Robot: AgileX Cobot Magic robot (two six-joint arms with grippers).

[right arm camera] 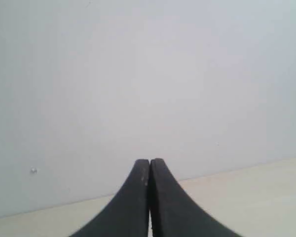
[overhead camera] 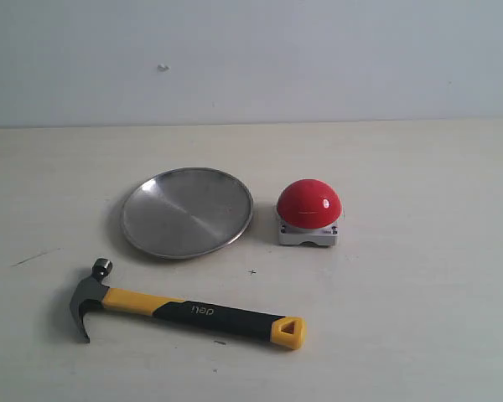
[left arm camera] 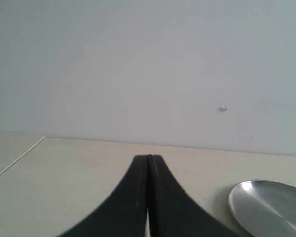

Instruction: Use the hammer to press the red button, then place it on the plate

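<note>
Nearest, the hammer (overhead camera: 189, 311) is lying ungrasped — pickup is coming first

It is lying flat at the front of the table (overhead camera: 419, 335). Its dark steel head is pointing left with the claw curving toward the near edge. A yellow neck is running into a black lettered handle, ending on the right in a yellow tip with a hole. Behind it the plate (overhead camera: 187, 212) is sitting bare, silvery and brushed. The red button (overhead camera: 308, 203) is sitting just beside the plate on its right, a glossy dome on a grey base. The left gripper (left arm camera: 148, 158) and the right gripper (right arm camera: 149, 162) are both facing the wall, jaws pressed together and holding nothing. In my judgement, the reaching arm should be opening wide, descending across the black grip and clamping firmly. A loose hold is risking the heavy head sagging when it is pressing the dome.
</note>
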